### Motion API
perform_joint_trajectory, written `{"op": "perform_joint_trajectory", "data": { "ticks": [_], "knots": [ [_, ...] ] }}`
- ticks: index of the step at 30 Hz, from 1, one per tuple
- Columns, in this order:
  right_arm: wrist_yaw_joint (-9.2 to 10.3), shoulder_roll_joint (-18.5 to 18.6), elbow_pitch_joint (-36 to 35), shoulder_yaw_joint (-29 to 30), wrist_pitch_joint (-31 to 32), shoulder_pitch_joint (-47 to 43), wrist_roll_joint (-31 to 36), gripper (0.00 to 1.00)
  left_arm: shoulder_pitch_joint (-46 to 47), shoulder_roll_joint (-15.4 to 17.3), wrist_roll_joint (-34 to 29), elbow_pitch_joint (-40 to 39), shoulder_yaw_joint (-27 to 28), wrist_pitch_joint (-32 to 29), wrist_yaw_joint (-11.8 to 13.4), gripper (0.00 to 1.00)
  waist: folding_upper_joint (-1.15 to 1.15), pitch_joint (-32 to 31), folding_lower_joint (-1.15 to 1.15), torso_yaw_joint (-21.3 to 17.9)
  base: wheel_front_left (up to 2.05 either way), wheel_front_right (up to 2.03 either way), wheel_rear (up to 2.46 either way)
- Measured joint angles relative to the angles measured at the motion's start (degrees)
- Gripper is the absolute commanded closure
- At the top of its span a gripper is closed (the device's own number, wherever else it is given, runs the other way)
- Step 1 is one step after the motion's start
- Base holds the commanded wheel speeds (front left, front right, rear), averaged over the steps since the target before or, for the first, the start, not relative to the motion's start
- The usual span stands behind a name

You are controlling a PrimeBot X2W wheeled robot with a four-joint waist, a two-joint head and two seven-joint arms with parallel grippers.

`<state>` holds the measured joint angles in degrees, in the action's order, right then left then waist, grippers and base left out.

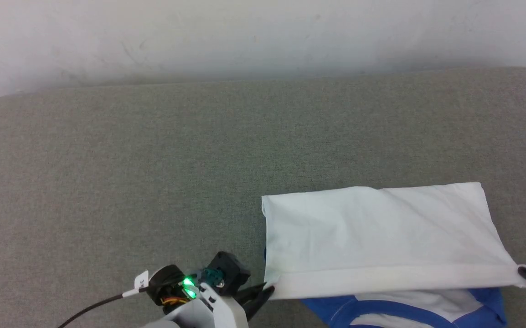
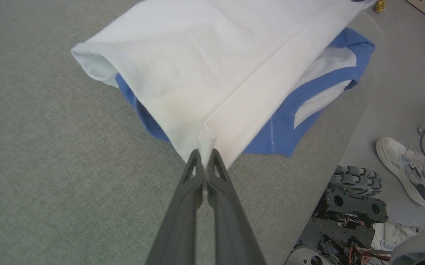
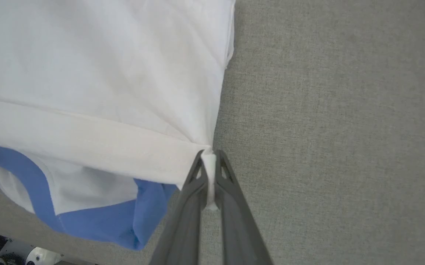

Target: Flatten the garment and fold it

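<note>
Garment [image 1: 381,237] lies on the grey fabric surface [image 1: 131,182], lower right in head view. White body is doubled over the blue sleeves and neck band, hem band pulled taut. Left gripper [image 1: 268,289] and right gripper [image 1: 523,272] are each clamped on a hem corner.

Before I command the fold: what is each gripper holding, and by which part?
Both hold the garment: the left gripper pinches one corner of its white hemmed edge, the right gripper the opposite corner.

head high, wrists close on garment [image 1: 381,237]
</note>
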<state>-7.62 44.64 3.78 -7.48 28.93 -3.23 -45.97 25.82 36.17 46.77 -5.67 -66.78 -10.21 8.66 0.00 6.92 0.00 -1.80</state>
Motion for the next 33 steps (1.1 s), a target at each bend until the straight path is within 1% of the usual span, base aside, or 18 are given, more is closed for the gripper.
{"op": "perform_joint_trajectory", "data": {
  "ticks": [4, 9, 13, 14, 15, 16, 17, 21, 23, 26, 30, 33],
  "knots": [
    [0.00, -0.22, -1.02, -0.89, 2.42, -1.56, 2.10, 1.00, -0.02, -0.45, 0.14, 2.05, -1.21, -1.09, -1.12, 1.00, 0.00, 0.39, 0.00, 0.23, 0.00, 0.00, 0.00],
    [0.01, -0.32, -0.66, -2.85, 3.31, -2.09, 4.65, 1.00, 0.01, -2.99, -0.23, 5.60, -2.53, -1.12, -2.65, 1.00, 0.00, 1.17, 0.00, 0.41, 0.00, 0.00, 0.00],
    [0.01, -0.74, 0.92, -4.81, 3.30, -2.00, 5.83, 1.00, 0.04, -4.99, -0.48, 8.77, -3.04, -0.10, -4.07, 1.00, 0.00, 1.81, 0.00, 0.55, 0.00, 0.00, 0.00],
    [0.01, -1.15, 1.47, -5.05, 3.30, -1.91, 5.81, 0.80, 0.04, -5.38, -0.48, 9.58, -3.11, 0.24, -4.21, 1.00, 0.00, 1.84, 0.00, 0.60, 0.00, 0.00, 0.00],
    [0.01, -1.54, 1.87, -5.33, 3.04, -1.74, 5.95, 0.00, 0.03, -5.70, -0.44, 10.39, -3.14, 0.60, -4.54, 0.59, 0.00, 1.78, 0.00, 0.62, 0.00, 0.00, 0.00],
    [0.01, -1.94, 2.26, -5.33, 2.49, -1.48, 6.15, 0.00, 0.03, -5.99, -0.43, 11.07, -3.16, 0.75, -4.59, 0.59, 0.00, 1.64, 0.00, 0.63, 0.00, 0.00, 0.00],
    [0.01, -2.34, 2.56, -5.27, 2.08, -1.19, 6.01, 0.00, 0.02, -6.23, -0.31, 11.79, -3.15, 1.00, -4.65, 0.00, 0.00, 1.40, 0.00, 0.65, 0.00, 0.00, 0.00],
    [0.01, -4.16, 2.33, -3.35, 0.57, -0.19, 3.12, 0.00, -0.10, -6.83, 0.20, 12.39, -2.07, 4.11, -4.71, 0.00, 0.00, -0.06, 0.00, 0.80, 0.00, 0.00, 0.00],
    [0.01, -4.21, 1.45, -1.86, -0.32, 0.12, 2.49, 0.00, -0.13, -7.02, 0.81, 11.84, -0.55, 6.68, -5.09, 0.00, 0.00, -1.09, 0.00, 0.96, 0.00, 0.00, 0.00],
    [0.01, -5.03, -0.49, 0.94, -1.62, 0.73, 0.92, 0.00, -0.23, -7.05, 2.42, 10.63, 2.42, 10.49, -4.98, 0.00, 0.00, -2.74, 0.00, 1.24, 0.00, 0.00, 0.00],
    [0.01, -7.09, -3.67, 4.28, -4.72, 1.30, 1.16, 0.00, -1.02, -6.43, 3.56, 9.89, 7.06, 16.49, -2.99, 0.00, 0.00, -4.80, -0.01, 1.69, 0.00, 0.00, 0.00],
    [0.01, -9.57, -5.12, 6.64, -7.11, 1.35, 2.70, 0.00, -1.49, -5.10, 2.69, 10.91, 10.38, 21.50, -0.15, 0.00, 0.00, -6.05, -0.01, 2.11, 0.00, 0.00, 0.00]
  ]
}}
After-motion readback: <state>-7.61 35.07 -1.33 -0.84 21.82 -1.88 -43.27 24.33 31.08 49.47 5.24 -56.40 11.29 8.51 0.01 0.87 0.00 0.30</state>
